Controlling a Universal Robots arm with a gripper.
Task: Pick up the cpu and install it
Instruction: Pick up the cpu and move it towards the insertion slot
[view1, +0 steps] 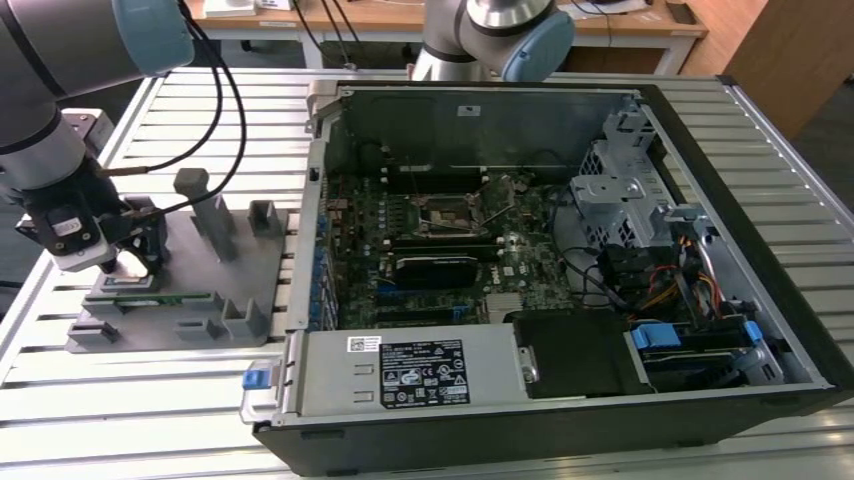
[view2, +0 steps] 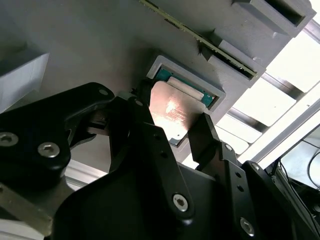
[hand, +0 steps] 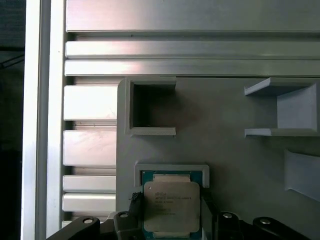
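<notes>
The cpu (hand: 172, 212), a flat square chip with a shiny silver top and a green rim, lies in a shallow square pocket of the grey holder block (hand: 235, 165). In both wrist views my gripper (hand: 171, 202) has a black finger against each of two opposite edges of the chip. The second wrist view shows the cpu (view2: 172, 107) level in its pocket, with my gripper (view2: 172, 120) closed on its sides. In the exterior view my gripper (view1: 127, 262) points down over the holder block (view1: 200, 260) at that view's left.
An open computer case (view1: 747, 250) lies at the exterior view's right, its motherboard socket (view1: 447, 212) facing up. A green memory stick (view1: 160, 297) lies in a slot of the holder beside the gripper. Upright posts (view1: 194, 185) stand on the holder. The slatted metal table (view1: 160, 400) lies underneath.
</notes>
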